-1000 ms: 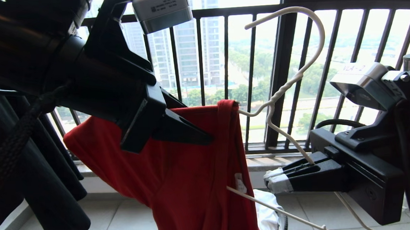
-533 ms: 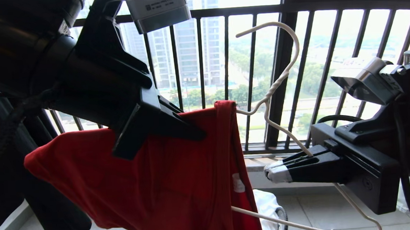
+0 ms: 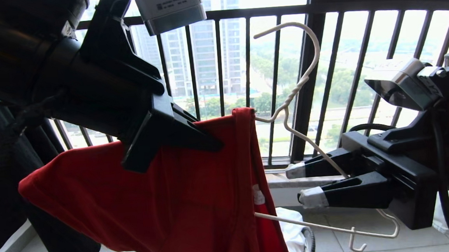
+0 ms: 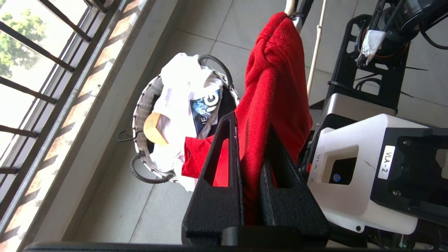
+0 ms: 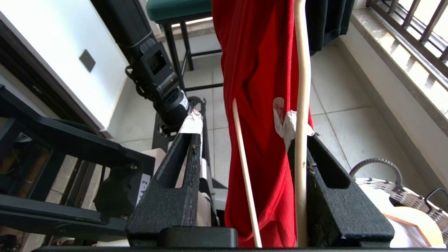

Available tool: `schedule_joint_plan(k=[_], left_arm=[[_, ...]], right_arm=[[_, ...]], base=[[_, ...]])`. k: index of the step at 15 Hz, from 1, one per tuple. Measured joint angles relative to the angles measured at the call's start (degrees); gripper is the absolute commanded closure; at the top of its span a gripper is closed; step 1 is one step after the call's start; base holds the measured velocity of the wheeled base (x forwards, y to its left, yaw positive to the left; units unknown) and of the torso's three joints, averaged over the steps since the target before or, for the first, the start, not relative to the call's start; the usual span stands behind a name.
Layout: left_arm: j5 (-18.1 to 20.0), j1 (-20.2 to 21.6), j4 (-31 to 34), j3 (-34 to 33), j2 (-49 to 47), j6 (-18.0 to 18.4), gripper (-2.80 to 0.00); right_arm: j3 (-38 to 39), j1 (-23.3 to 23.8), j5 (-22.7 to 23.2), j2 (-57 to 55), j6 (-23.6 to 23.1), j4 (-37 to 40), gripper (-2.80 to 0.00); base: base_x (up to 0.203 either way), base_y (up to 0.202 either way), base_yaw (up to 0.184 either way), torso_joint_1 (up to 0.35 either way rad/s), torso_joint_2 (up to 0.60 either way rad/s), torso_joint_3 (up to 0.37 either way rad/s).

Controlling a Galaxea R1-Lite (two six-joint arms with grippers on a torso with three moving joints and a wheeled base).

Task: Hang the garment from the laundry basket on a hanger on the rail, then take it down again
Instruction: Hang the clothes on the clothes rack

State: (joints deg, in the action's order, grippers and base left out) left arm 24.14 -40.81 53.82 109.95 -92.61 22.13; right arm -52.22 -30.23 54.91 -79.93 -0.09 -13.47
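- Left pincer (image 3: 210,142): clenched on a bunched fold of the red T-shirt (image 3: 182,206); left wrist view shows cloth squeezed between both black fingers (image 4: 217,168).
- Red T-shirt hangs below and to both sides of the left pincer, collar edge draped over the wire hanger (image 3: 300,86) just past the fingertips. White neck label (image 3: 258,194) shows low on the collar side; print too small to read.
- Right pincer (image 3: 304,183): released, jaws apart, white tape on both tips. One hanger arm runs through the gap between the jaws; in the right wrist view it lies along the inner face of one finger (image 5: 329,196), contact can't be confirmed. Second hanger wire and red cloth also sit in the gap, clear of the other finger.
- Hanger hook points up above the right pincer, free in the air in front of the black window railing (image 3: 241,14). Bottom bar slopes below the right pincer.
- Laundry basket (image 4: 140,119) on the tiled floor (image 4: 115,210), under the left pincer: holds a white T-shirt with blue graphic (image 4: 190,101) and a wooden hanger end (image 4: 155,129). Graphic lettering only partly legible, "G" visible.
- Readable text: "VLA-2" sticker (image 4: 384,162) on the robot body in the left wrist view.
- Dark garment (image 3: 59,229) hangs behind the left arm.
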Motion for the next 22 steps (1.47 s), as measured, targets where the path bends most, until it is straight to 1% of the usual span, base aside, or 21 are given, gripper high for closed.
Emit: schedule_joint_plan(k=[2, 4, 7, 9, 11, 13, 14, 15, 17, 18, 19, 20, 21, 22], left_arm=[[0.00, 0.13, 0.15, 0.00, 0.02, -0.05, 0.00], [-0.13, 0.59, 0.03, -0.02, 0.17, 0.02, 0.00], [-0.40, 0.91, 0.06, 0.21, 0.56, -0.16, 0.00], [-0.52, 1.18, 0.04, 0.37, 0.69, -0.24, 0.00], [-0.61, 2.15, -0.25, 0.63, 0.72, -0.05, 0.00], [-0.61, 4.06, -2.15, 0.72, 0.68, -0.09, 0.00], [-0.56, 5.72, -4.43, 0.72, 0.52, -0.36, 0.00], [-0.49, 7.47, -7.30, 0.72, 0.25, -0.89, 0.00], [-0.21, 10.56, -13.16, 0.72, -0.47, -2.51, 0.00], [-0.08, 11.43, -14.55, 0.72, -0.79, -2.93, 0.00], [0.09, 11.94, -15.60, 0.72, -1.27, -4.04, 0.00], [0.14, 12.29, -17.66, 0.59, -1.93, -5.98, 0.00], [0.15, 12.51, -20.23, 0.35, -2.70, -7.69, 0.00], [0.20, 12.61, -22.99, -0.03, -3.53, -8.93, 0.00]], right_arm=[[-0.35, 0.78, -0.07, -0.16, -0.01, -0.02, -2.80], [-1.29, 2.80, -0.30, -0.59, 0.02, 0.11, -2.80], [-3.60, 8.06, -0.89, -1.87, 0.04, 0.13, -2.80], [-5.84, 12.86, -0.89, -2.59, 0.44, 0.29, -2.80], [-8.92, 18.14, -0.90, -3.25, 2.91, 0.52, -2.80], [-11.72, 21.82, -0.98, -3.67, 6.71, 0.84, -2.80], [-12.48, 22.58, -0.98, -3.69, 7.27, 1.55, -1.77], [-13.13, 22.92, -0.98, -3.58, 7.35, 3.11, 0.00], [-13.95, 22.61, -1.00, -3.01, 7.24, 6.71, 0.00], [-14.25, 21.55, -1.03, -2.70, 7.20, 8.30, 0.00], [-14.80, 20.04, -1.35, -2.32, 7.09, 10.35, 0.00], [-15.77, 18.06, -2.10, -1.97, 6.97, 13.64, 0.00], [-16.93, 15.64, -3.66, -1.82, 6.91, 16.76, 0.00], [-18.05, 12.74, -6.42, -2.16, 6.87, 19.77, 0.00]], base=[[0.000, 0.000, 0.000, 0.000, 0.00, 0.000], [0.000, 0.000, 0.000, 0.000, 0.00, 0.000], [0.000, 0.000, 0.000, 0.000, 0.00, 0.000], [0.000, 0.000, 0.000, 0.000, 0.00, 0.000], [0.000, 0.000, 0.000, 0.000, 0.00, 0.000], [0.000, 0.000, 0.000, 0.000, 0.00, 0.000], [0.000, 0.000, 0.000, 0.000, 0.00, 0.000], [0.000, 0.000, 0.000, 0.000, 0.00, 0.000], [0.000, 0.000, 0.000, 0.000, 0.00, 0.000], [0.000, 0.000, 0.000, 0.000, 0.00, 0.000], [0.000, 0.000, 0.000, 0.000, 0.00, 0.000], [0.000, 0.000, 0.000, 0.000, 0.00, 0.000], [0.000, 0.000, 0.000, 0.000, 0.00, 0.000], [0.000, 0.000, 0.000, 0.000, 0.00, 0.000]])
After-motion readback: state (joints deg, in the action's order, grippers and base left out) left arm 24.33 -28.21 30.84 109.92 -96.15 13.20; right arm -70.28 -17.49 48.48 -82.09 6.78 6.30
